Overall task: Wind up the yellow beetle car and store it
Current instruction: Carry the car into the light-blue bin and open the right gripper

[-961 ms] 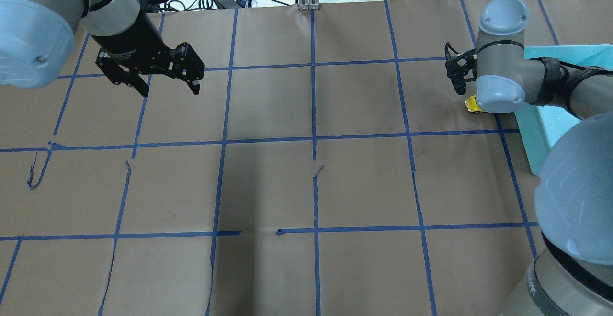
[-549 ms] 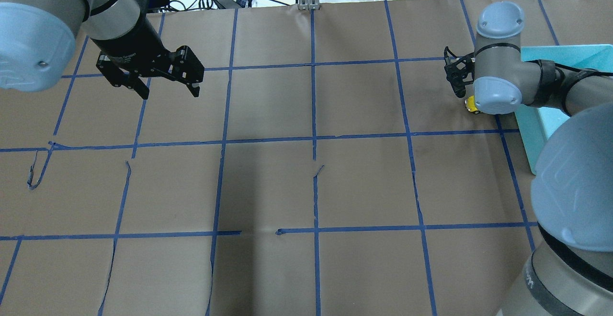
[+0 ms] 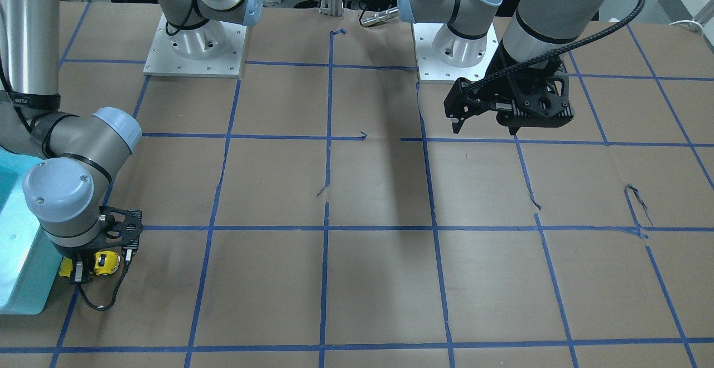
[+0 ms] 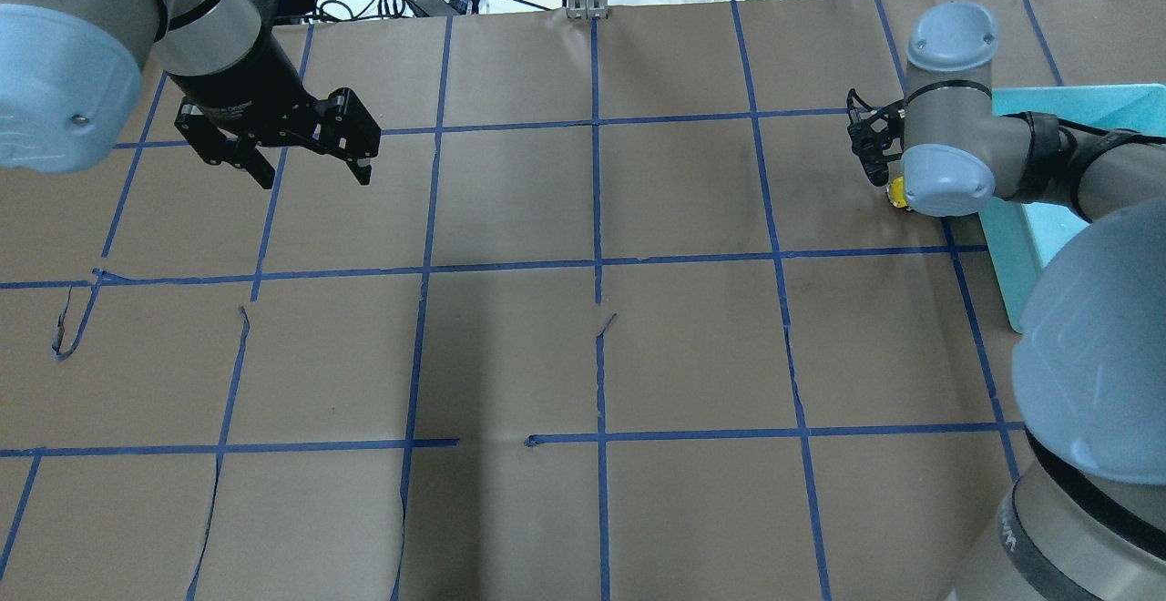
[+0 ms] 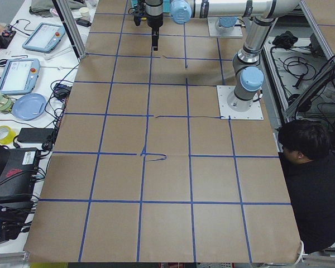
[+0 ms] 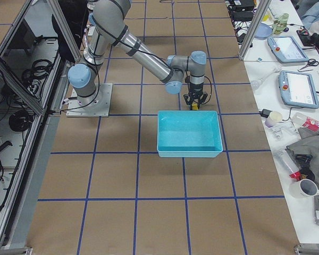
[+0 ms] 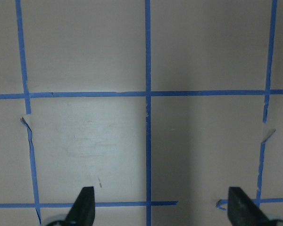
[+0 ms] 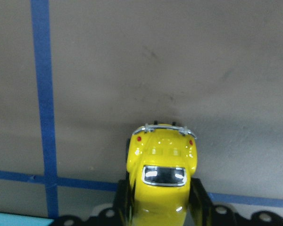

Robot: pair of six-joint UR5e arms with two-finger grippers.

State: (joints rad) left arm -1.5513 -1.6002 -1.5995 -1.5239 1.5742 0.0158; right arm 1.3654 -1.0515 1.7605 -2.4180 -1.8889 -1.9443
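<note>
Teal bin (image 6: 190, 153) (perhaps touching) beside beetle car (image 8: 161, 181)

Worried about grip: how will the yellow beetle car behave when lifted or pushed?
The yellow beetle car looks tiny and rigid, probably light. Its glossy rounded sides might slip in the right gripper. Being wheeled, it likely rolls.

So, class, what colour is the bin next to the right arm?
Turquoise; the bin shows best in the exterior right view.

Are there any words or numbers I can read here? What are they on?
Left gripper: tiny white print on its black body, too blurred to read.
Yellow car: no words or numbers show.
Table paper: only blue tape lines, no writing.
So no text here can be read.
</note>
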